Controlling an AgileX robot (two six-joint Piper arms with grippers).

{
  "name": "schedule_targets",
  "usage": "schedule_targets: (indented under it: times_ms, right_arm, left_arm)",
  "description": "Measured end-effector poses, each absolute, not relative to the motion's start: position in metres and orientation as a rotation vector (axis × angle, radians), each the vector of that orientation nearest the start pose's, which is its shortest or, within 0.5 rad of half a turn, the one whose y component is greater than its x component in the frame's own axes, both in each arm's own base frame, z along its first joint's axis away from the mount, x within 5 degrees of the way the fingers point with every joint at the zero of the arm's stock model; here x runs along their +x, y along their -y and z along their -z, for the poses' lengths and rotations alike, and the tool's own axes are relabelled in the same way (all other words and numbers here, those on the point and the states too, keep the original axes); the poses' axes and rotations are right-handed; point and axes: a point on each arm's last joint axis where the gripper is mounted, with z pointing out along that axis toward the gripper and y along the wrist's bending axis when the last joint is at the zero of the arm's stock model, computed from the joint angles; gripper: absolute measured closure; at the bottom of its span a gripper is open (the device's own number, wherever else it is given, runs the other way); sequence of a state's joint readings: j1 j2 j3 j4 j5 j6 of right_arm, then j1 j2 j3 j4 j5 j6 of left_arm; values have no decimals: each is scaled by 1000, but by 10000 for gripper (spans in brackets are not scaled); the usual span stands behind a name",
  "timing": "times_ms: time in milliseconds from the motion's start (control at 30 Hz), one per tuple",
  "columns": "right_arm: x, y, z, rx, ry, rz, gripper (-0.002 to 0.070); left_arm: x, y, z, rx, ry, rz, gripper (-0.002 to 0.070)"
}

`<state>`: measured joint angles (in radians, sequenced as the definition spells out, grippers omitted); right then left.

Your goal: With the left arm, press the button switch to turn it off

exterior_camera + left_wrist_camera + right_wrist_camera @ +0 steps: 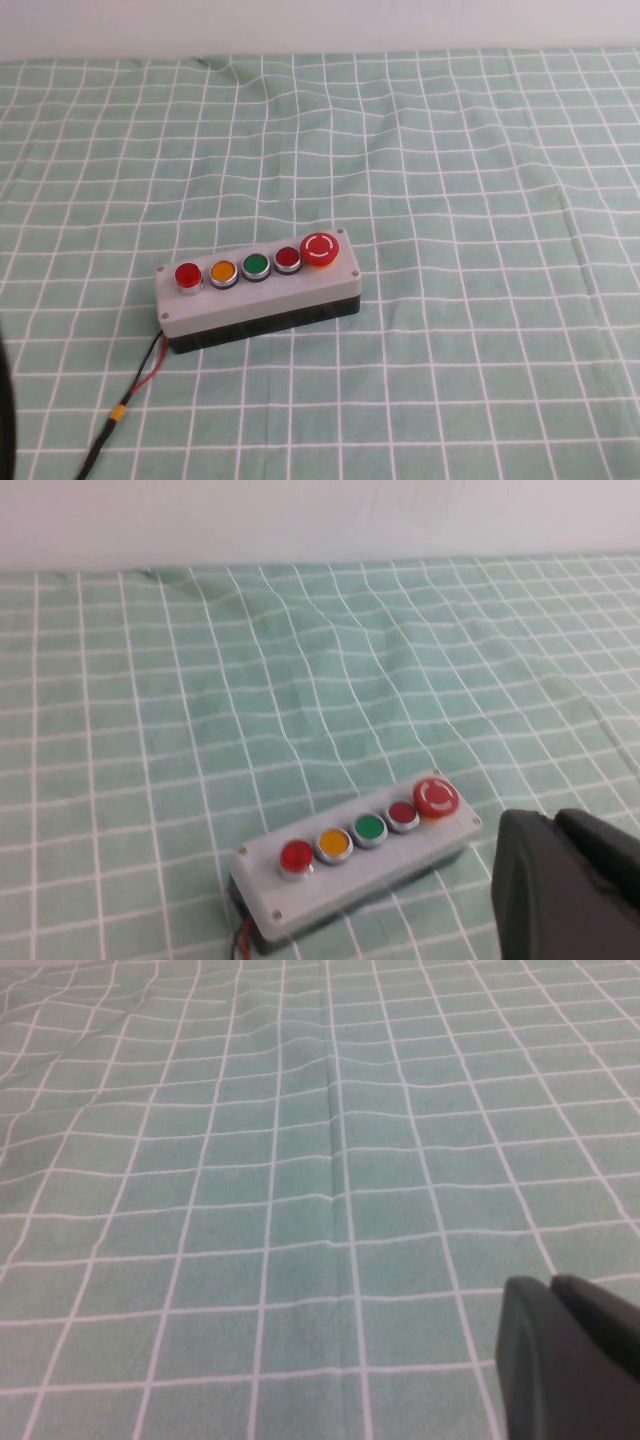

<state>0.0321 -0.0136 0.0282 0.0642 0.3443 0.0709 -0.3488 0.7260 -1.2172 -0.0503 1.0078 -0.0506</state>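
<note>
The grey five-button box (262, 295) on a black base lies on the green checked cloth, left of centre. The button switch (188, 274), small, round and bright red with a silver ring, is at the box's left end. It also shows in the left wrist view (296, 856). My left gripper (552, 825) is shut and empty, held above the cloth, well apart from the box and off the end with the wires. My right gripper (548, 1285) is shut and empty over bare cloth. Part of my left gripper shows at the left edge of the high view.
On the box, after the switch, come an orange button (222, 271), a green button (255, 265), a dark red flat button (288, 258) and a large red mushroom button (320, 248). Red and black wires (140, 378) run from the box's left end toward the front edge. A white wall lies behind the table.
</note>
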Motion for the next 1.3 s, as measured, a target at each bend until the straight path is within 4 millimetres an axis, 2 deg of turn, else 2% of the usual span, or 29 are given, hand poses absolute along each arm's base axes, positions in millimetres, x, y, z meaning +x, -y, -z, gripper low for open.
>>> schedule_targets:
  times_ms: [233,367,533,633,967,1133,1300]
  right_arm:
    - [53,-4,-173,76,-1842,-134,692]
    - [53,-4,-173,76,-1842,-134,692]
    - [53,-4,-173,76,-1842,-134,692]
    - [53,-4,-173,76,-1842,-134,692]
    - [53,-4,-173,76,-1842,-134,692]
    - [53,-4,-173,76,-1842,-134,692]
    - [53,-4,-173,76,-1842,-134,692]
  left_arm:
    - [51,29,-385,282,-2014,422,678]
    - [29,21,-364,282,-1955,423,678]
    - [-2,8,-367,272,-1798,417,678]
    - [-9,5,-370,262,-1728,422,678]
    - [-10,5,-370,260,-1716,418,678]
    - [-8,1,-371,258,-1705,358,678]
    - [-3,-1,-377,239,-1602,311,678]
